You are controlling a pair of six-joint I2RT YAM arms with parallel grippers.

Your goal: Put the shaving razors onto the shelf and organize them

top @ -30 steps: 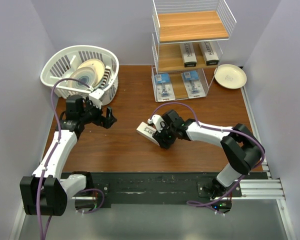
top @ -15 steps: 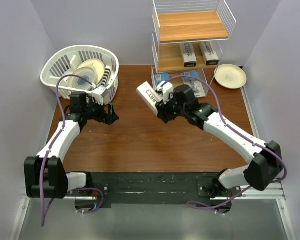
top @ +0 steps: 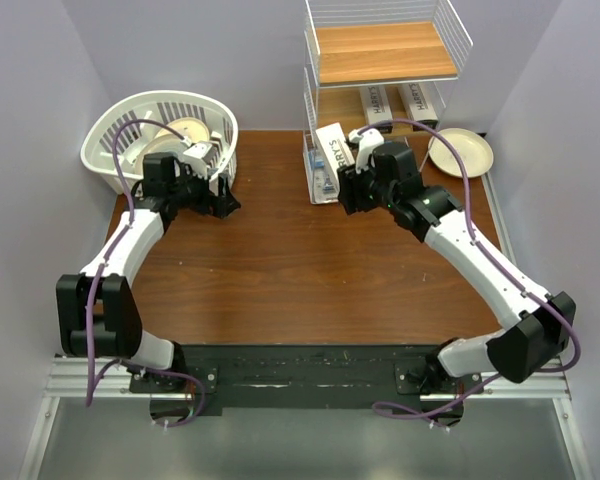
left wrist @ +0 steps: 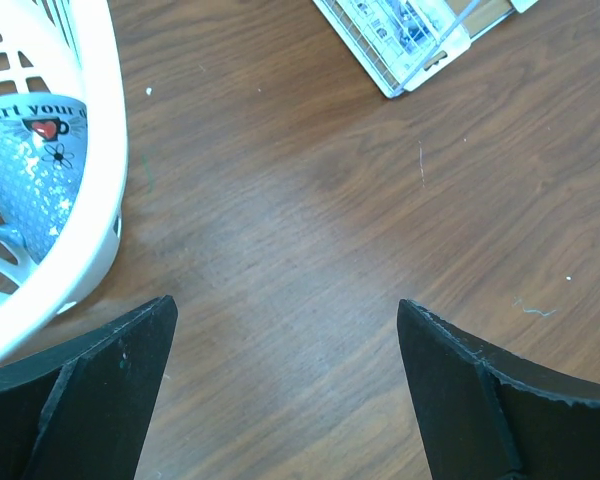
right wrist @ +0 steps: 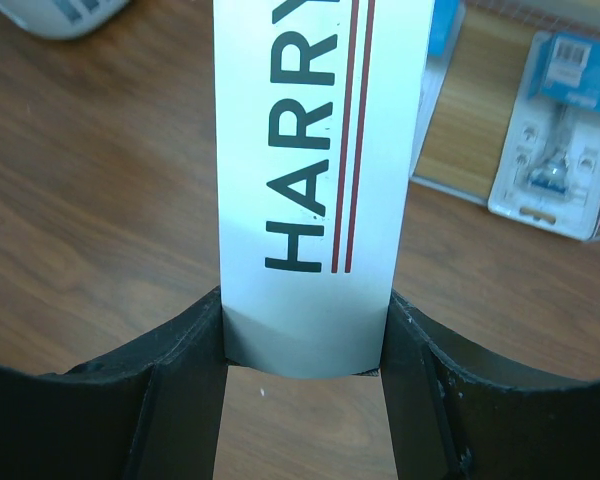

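Firmly pinched at its near end, a long white HARRY'S box (right wrist: 310,150) sits between the two black fingers of the right gripper (right wrist: 305,335), printed face toward the wrist camera. Seen from above, it hangs in the air at the near left corner of the shelf (top: 380,50), over the front of the lowest tier, with its free end pointing far and slightly left. Two more white boxes (top: 377,100) lie side by side on the middle wooden tier. The blister packs (right wrist: 560,170) lie flat on the lowest tier, one of them partly hidden behind the held box.

The shelf stands at the far edge of a dark brown wooden table (top: 280,280), enclosed by pale lilac walls (top: 40,120) on the left, right and far sides. A cream plate (top: 460,152) rests on the table just right of the shelf. A white slatted basket (top: 110,130) fills the far left corner, with a blue mug (left wrist: 25,170) and round dishes inside it.

The right arm rises from its base at the near right and stretches diagonally toward the far left, a purple cable arching over its wrist. The left arm runs up the left side of the table. The left gripper (left wrist: 285,310) hovers beside the basket's near right wall, its fingers spread wide over bare wood and holding nothing.
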